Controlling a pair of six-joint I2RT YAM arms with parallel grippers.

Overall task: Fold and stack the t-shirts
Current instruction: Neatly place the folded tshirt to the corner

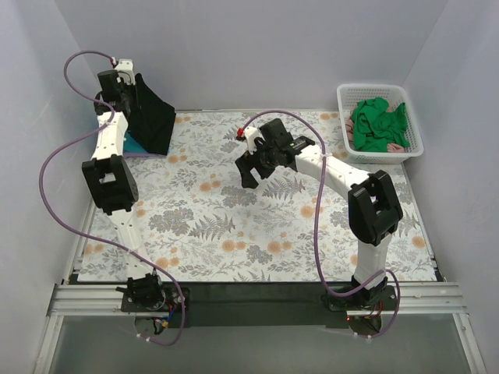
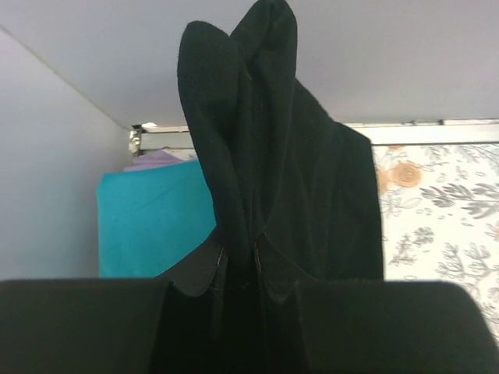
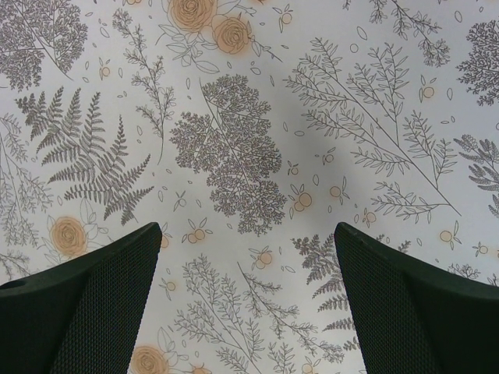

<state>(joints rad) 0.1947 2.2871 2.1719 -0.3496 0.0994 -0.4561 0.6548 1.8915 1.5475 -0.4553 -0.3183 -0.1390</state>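
Black t-shirt hung pinched in the left pincer, hiding part of the teal t-shirt; right pincer stood wide, empty.

Robot lab cell: bare white walls, aluminium base rail, fern-print table cover.

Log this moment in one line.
left gripper: shut on black shirt, hanging | right gripper: open, empty, above cover | teal shirt: far left | green shirts: in basket
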